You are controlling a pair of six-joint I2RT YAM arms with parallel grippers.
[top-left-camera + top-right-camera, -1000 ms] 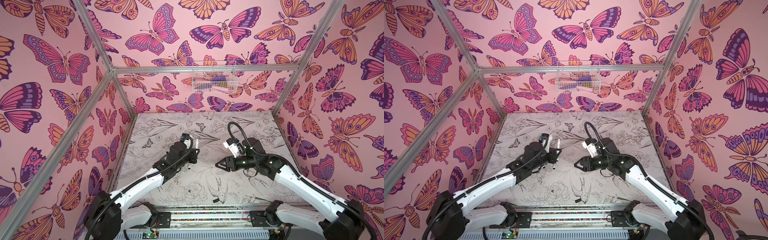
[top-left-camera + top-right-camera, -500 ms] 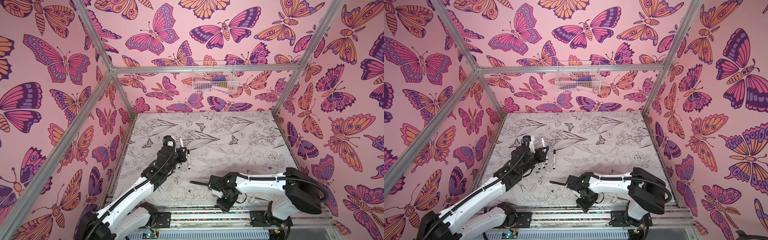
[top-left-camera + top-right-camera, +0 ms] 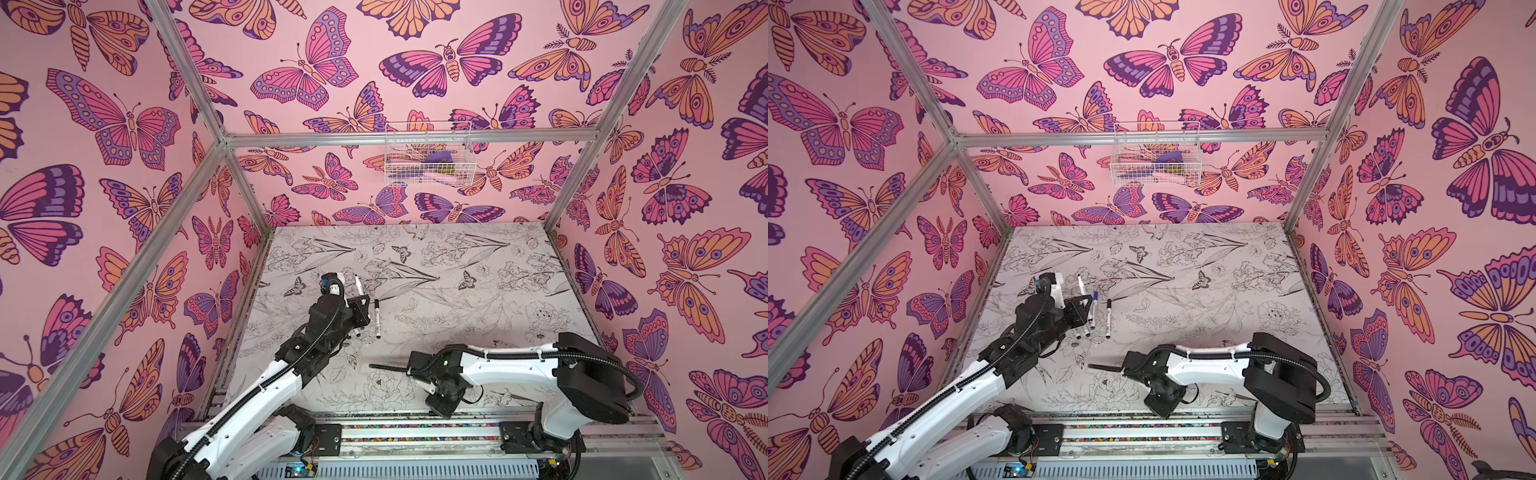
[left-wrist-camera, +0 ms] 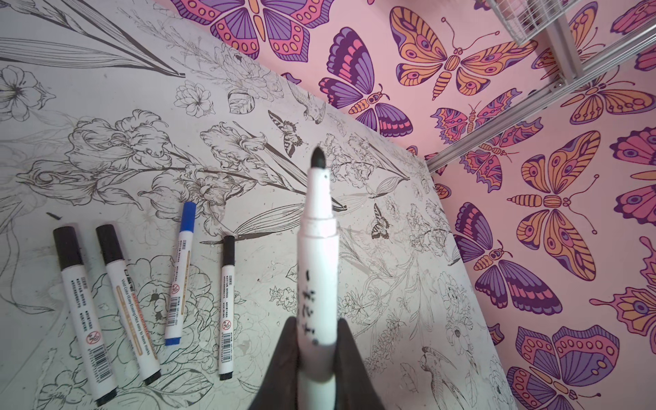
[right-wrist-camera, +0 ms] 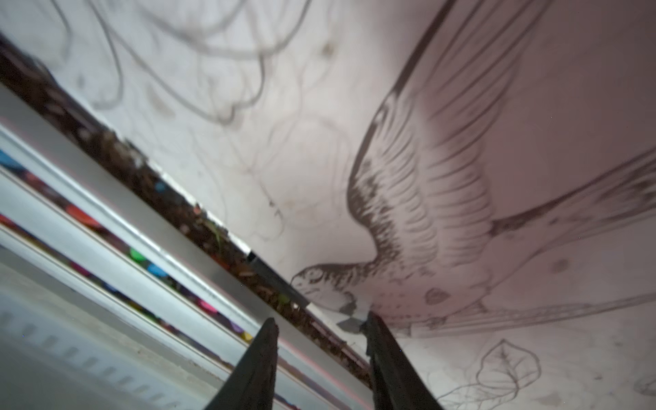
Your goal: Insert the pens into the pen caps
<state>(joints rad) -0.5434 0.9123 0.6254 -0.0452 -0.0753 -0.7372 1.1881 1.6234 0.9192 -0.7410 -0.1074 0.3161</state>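
Observation:
My left gripper (image 4: 317,324) is shut on a white pen (image 4: 317,248) whose bare dark tip points up and away from the table. In both top views that gripper (image 3: 360,309) hovers at the table's left. Beside it lie several capped pens: three with black pen caps (image 4: 67,248) (image 4: 110,245) (image 4: 228,250) and one with a blue cap (image 4: 187,216); one capped pen (image 3: 377,318) lies just to its right. My right gripper (image 5: 321,319) (image 3: 440,409) points down at the table's front edge, open with nothing between its fingers. A short dark piece (image 5: 277,278), blurred, perhaps a cap, lies just beyond its fingertips.
An aluminium rail (image 3: 415,432) with coloured bits in its groove runs along the table's front edge (image 5: 198,220). A white wire basket (image 3: 428,158) hangs on the back wall. Butterfly-patterned walls and metal posts close in the table (image 3: 478,299).
The right arm has swung from mid-table down to the front edge and folded over it, its jaws narrowing. The left arm has carried the pen left, beside the capped pens.

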